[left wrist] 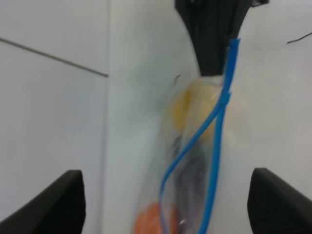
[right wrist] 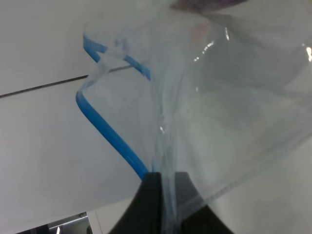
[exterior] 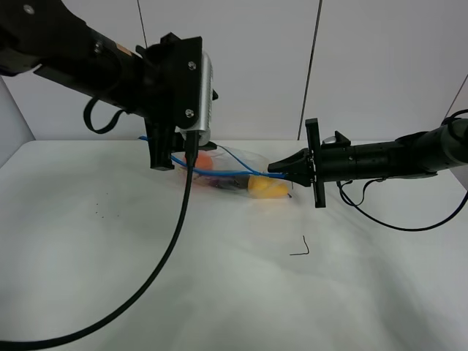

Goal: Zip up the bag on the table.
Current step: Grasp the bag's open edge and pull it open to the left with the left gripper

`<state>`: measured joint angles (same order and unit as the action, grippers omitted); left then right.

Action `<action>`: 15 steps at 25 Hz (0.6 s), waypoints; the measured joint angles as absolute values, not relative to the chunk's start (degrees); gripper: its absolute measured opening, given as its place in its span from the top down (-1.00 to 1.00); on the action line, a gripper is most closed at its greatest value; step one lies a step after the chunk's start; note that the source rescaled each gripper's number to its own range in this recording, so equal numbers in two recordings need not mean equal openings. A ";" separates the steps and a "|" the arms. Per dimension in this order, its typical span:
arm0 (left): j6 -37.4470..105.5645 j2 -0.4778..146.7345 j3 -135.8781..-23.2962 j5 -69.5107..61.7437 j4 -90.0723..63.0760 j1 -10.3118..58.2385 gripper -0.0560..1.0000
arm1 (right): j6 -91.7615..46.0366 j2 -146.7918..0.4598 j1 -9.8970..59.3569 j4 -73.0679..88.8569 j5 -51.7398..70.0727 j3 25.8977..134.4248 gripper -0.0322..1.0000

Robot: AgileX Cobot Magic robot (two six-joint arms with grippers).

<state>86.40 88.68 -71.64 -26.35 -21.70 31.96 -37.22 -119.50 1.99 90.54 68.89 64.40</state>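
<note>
My right jaws are pinching shut on one end of the bag (right wrist: 234,97), gripping the clear plastic right where the blue zipper strip (right wrist: 109,134) is running into them. Leading away from that pinch, the strip is splitting into two tracks that are bowing apart, so the mouth is gaping along most of its length.

Inside the bag, the yellow pear (exterior: 268,190) is lying closest to the right jaws. The dark eggplant (exterior: 228,184) is lying beyond it, and the orange (exterior: 206,162) is sitting at the far end, by my left jaws.

My left jaws are standing wide open, with one of the fingers (left wrist: 48,204) on each side of that far end. As far as the blurred wrist view is showing, neither is touching the plastic.

The bag is resting on the white counter (exterior: 110,278), stretched in a line from one set of jaws to the other. A black cable (exterior: 172,248) is hanging down from beside the left jaws and trailing across the counter. A small black hooked mark (exterior: 301,248) is showing on the counter near the right jaws, well apart from the bag.
</note>
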 joint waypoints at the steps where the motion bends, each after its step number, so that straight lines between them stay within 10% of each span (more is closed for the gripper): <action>1: 85.22 89.54 -71.64 -26.15 -21.70 32.60 -0.84 | -37.22 -119.50 1.99 90.54 68.89 64.40 0.93; 15: 82.03 95.16 -56.47 10.37 -21.87 42.01 -0.78 | -37.22 -119.50 1.99 90.59 68.89 64.40 0.93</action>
<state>82.03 95.16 -56.47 10.37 -21.87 42.01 -37.22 -119.50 1.99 90.59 68.89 64.40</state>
